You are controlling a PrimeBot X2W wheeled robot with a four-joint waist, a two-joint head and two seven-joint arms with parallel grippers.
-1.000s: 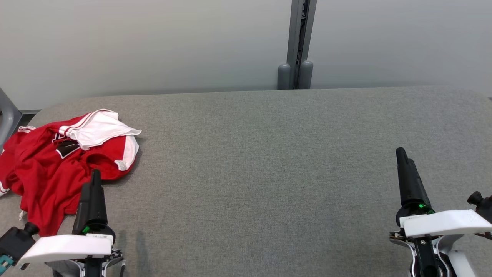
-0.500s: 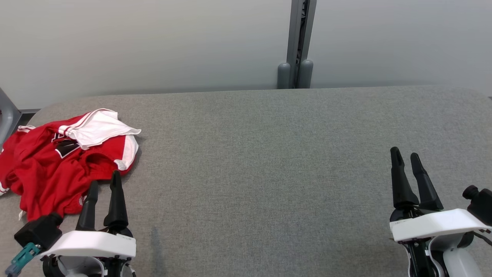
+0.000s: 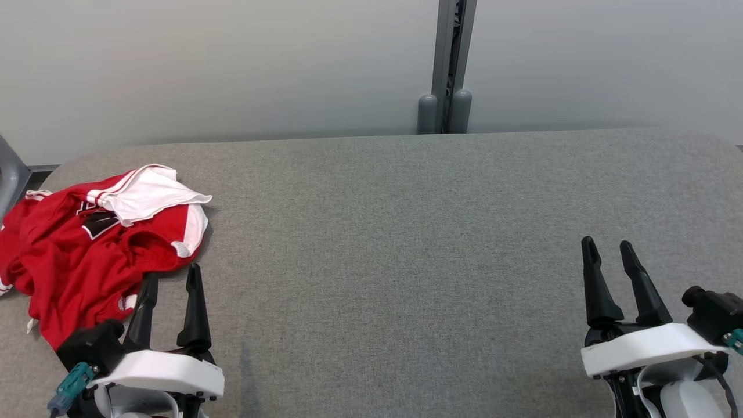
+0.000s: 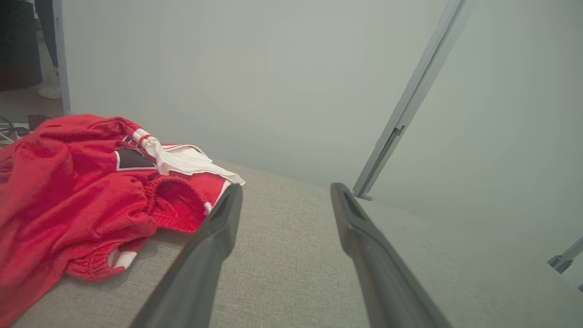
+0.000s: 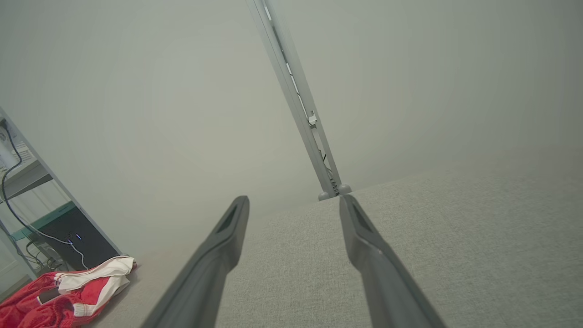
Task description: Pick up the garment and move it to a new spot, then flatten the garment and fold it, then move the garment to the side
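A crumpled red garment (image 3: 75, 255) with white trim and a dark patch lies in a heap at the left end of the grey padded table (image 3: 406, 232). In the left wrist view the garment (image 4: 68, 200) sits left of the fingers; in the right wrist view the garment (image 5: 68, 291) shows small at the lower left. My left gripper (image 3: 172, 277) stands open just below and right of the heap's near edge, touching nothing. Low at the right, my right gripper (image 3: 606, 248) is open too, over bare table, far from the cloth.
A pale wall runs behind the table, with a grey vertical post (image 3: 447, 64) at its middle. A grey frame leg (image 3: 11, 168) shows at the far left edge. Shelving with cables (image 5: 27, 200) stands beyond the table's left end.
Both grippers have turned at the wrist, so their two fingers now show side by side. The left one has shifted right, off the garment.
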